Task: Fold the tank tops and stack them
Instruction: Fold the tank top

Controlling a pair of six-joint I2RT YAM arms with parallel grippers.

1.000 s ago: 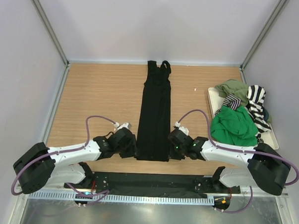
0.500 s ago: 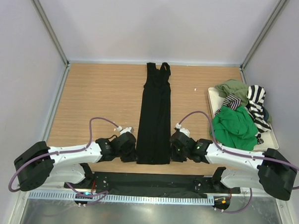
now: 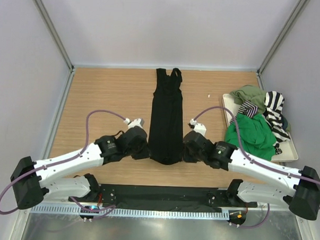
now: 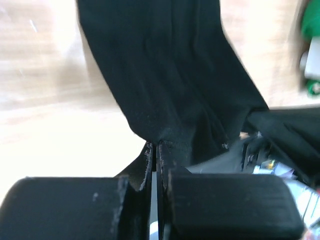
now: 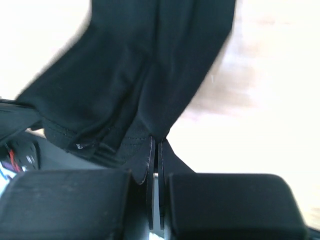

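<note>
Top view. I see the black tank top (image 3: 166, 117) lying lengthwise down the middle of the wooden table (image 3: 108, 96), its straps at the upper centre of the frame and its hem at the lower centre. The hem end is drawn in to a rounded, narrowed shape between my two arms.

The left gripper (image 3: 146, 150) sits at the lower left corner of the garment, and the right gripper (image 3: 184, 152) at the lower right corner. Each touches the cloth edge.

Left wrist view. The fingers (image 4: 230, 205) are pressed together with only a thin slit between them, and a pinch of black hem fabric is clamped at their tips. The cloth fans upward across the frame.

Right wrist view. The fingers (image 5: 65, 205) are likewise closed on a fold of the black hem, and the stitched edge shows just left of the tips.

At the right edge of the top view, a white tray (image 3: 226, 101) holds the other garments in a loose heap. The green tank top (image 3: 252, 137) is nearest the bottom, the olive tank top (image 3: 251, 95) is above it, and the striped tank top (image 3: 275, 106) is on the far right.
</note>
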